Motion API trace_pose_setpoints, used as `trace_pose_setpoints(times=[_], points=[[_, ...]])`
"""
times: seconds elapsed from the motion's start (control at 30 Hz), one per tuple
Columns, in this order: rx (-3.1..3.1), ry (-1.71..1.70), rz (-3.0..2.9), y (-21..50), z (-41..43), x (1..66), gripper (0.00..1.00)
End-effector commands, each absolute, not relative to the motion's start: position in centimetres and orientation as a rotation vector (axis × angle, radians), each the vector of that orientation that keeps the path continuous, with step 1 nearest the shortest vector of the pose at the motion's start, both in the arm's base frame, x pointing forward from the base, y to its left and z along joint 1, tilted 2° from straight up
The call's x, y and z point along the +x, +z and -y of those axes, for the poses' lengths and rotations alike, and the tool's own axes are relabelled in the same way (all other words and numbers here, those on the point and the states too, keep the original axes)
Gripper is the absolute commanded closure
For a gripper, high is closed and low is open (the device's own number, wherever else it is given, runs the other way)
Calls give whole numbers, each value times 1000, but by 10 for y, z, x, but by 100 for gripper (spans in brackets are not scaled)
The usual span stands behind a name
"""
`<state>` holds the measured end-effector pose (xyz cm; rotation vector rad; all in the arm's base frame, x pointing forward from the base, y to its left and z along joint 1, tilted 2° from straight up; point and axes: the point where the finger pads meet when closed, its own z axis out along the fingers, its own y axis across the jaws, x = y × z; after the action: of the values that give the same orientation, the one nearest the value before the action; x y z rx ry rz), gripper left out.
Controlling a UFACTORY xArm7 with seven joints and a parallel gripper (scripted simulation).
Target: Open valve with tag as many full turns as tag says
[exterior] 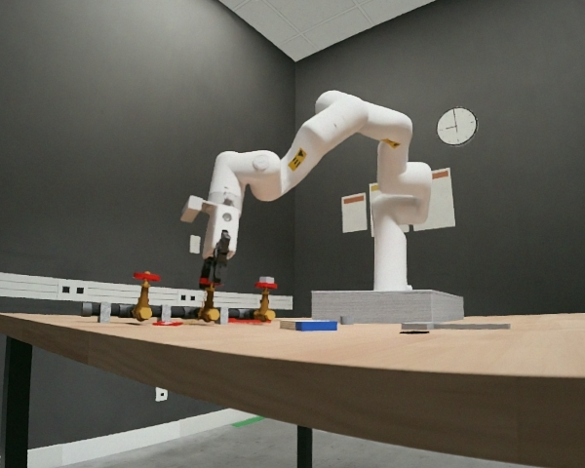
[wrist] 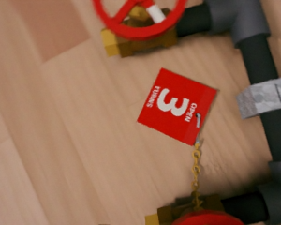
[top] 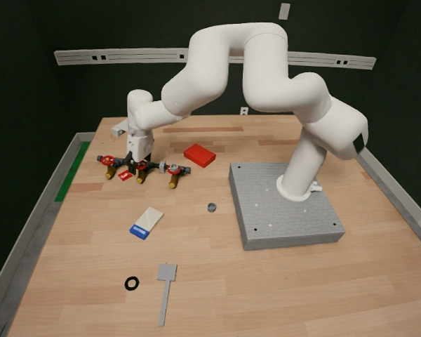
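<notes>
Three brass valves with red handwheels stand on a dark pipe [top: 154, 166] [wrist: 259, 66]: left valve [top: 108, 160] [exterior: 145, 277] [wrist: 140, 21], middle valve [top: 142, 167] [exterior: 209, 302] [wrist: 201, 217], right valve [top: 173, 168] [exterior: 265, 285]. A red tag [top: 125, 176] [wrist: 178, 105] [exterior: 167, 323] reading "OPEN 3 TURNS" lies on the table between the left and middle valves. Its chain [wrist: 197, 164] runs to the middle valve. My gripper [top: 139, 163] [exterior: 212, 278] is open, pointing down, with its fingers on either side of the middle valve's handwheel. The fingers do not show in the wrist view.
A red block [top: 199, 155] lies behind the right valve. A white and blue box [top: 146, 222] [exterior: 308, 325], a small grey cap [top: 211, 207], a black ring [top: 131, 283] and a grey paddle [top: 165, 286] lie nearer the front. The arm's grey base [top: 283, 217] stands to the right.
</notes>
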<state>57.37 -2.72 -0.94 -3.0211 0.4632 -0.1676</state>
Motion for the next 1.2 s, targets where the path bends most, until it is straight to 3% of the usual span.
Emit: trace_pose_setpoints(times=[0.0, 0.53, 0.87, 0.9, 1.17], points=[[-2937, -141, -882, -7, 28, 575, 0], [-2493, -49, -1833, -7, 28, 575, 0], [-2482, -45, -1853, -7, 28, 575, 0], [-2482, -45, -1853, -7, 28, 575, 100], [-2482, -45, -1853, -7, 28, 575, 100]])
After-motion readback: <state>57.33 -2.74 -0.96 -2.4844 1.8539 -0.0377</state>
